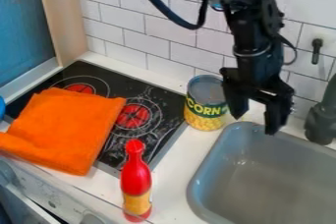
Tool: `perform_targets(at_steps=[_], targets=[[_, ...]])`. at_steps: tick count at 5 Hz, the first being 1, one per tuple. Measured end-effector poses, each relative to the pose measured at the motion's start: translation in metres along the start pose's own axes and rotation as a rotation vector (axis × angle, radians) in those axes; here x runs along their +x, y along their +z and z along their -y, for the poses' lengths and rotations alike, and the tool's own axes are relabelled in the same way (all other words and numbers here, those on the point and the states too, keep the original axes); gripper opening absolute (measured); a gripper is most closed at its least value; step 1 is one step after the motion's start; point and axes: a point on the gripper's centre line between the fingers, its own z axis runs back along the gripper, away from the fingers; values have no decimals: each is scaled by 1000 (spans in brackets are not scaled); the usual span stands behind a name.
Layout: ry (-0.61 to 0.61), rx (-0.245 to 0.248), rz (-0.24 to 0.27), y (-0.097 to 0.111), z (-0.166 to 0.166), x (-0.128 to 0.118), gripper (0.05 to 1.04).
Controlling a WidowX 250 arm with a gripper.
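Pincer [255,122]: hangs wide open, fingers well apart and pointing down, over the sink's far rim; grips nothing.
Corn can [205,102]: stands upright on the counter [177,181], between stovetop and sink, close beside the pincer on the stovetop side; cannot confirm contact. Cylindrical, with dull metal lid and yellow kernels pictured below a green band.
Sink [263,171]: grey, smooth, round-cornered.
Stovetop [134,93]: flat, glossy black, with red round burners and pale streaks.
Cloth [69,127]: orange, soft, folded; lies across the stovetop, reaching its front edge.
Bottle [136,179]: red, slim-necked, yellow-banded; stands upright near the counter's front edge.
Wall [148,24]: faced in white rectangular tiles.
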Motion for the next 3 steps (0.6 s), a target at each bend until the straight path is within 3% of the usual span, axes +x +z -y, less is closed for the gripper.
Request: perform_targets(at_steps=[1, 2, 3], targets=[[7, -4, 31, -2, 1, 16, 1001], [37, 1, 30, -6, -1, 22, 1001], [63, 50, -33, -5, -9, 18, 1001]])
